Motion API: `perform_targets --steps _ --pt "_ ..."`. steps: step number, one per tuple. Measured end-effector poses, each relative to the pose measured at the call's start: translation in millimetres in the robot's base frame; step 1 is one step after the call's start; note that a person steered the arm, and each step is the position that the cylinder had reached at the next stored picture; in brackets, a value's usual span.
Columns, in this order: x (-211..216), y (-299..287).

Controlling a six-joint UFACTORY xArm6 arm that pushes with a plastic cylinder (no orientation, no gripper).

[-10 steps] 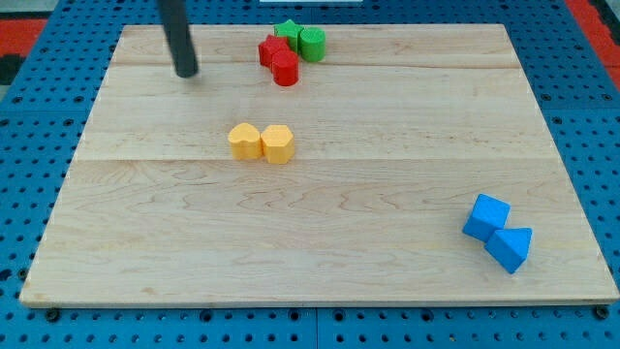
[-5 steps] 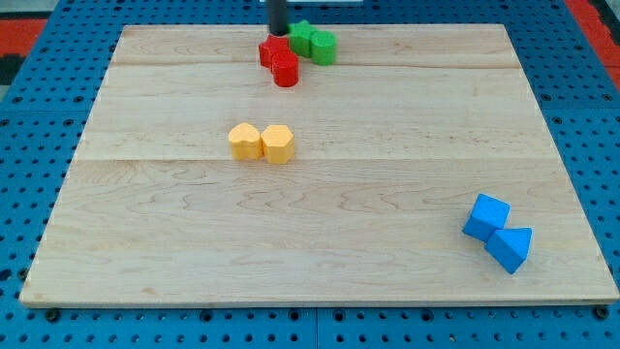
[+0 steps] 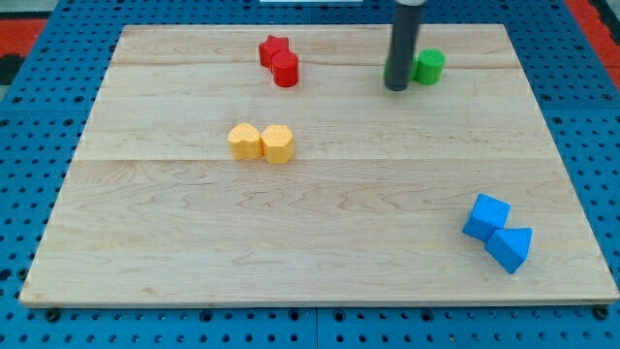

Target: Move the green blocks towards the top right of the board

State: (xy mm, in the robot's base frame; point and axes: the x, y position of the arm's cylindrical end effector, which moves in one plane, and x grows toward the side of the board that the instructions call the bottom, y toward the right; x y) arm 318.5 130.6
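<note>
- Two green shapes show near the view's top right: a green cylinder (image 3: 428, 67) stands upright on the wooden board (image 3: 320, 223), and a sliver of a second green block (image 3: 387, 72) peeks out at the rod's left edge; its shape cannot be made out behind the rod
- my tip (image 3: 396, 88) rests on the board just left of the green cylinder, close beside it; whether they touch cannot be told; the dark rod (image 3: 402, 39) rises straight up out of the view's top; no pincer is fitted, so nothing spreads or pinches
- a red star-shaped block (image 3: 273, 48) and a red cylinder (image 3: 285, 70) sit touching each other at the view's top, left of centre, well apart from the green ones
- two yellow blocks (image 3: 261, 142) lie side by side, touching, left of the board's middle
- a blue cube (image 3: 485, 216) and a blue wedge-like block (image 3: 510, 247) touch at the view's lower right, near the board's edge
- a blue pegboard table (image 3: 29, 184) surrounds the board on all sides
</note>
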Motion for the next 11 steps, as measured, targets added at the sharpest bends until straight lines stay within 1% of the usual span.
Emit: perform_targets --steps 1,2,3,4,5,6,9,10,11 --pt "-14 28" --pt "-21 41" --pt "-55 44" --pt "-37 44" --pt "25 25" --pt "12 -29" --pt "-29 5" --pt "-21 -7" --pt "-23 -48"
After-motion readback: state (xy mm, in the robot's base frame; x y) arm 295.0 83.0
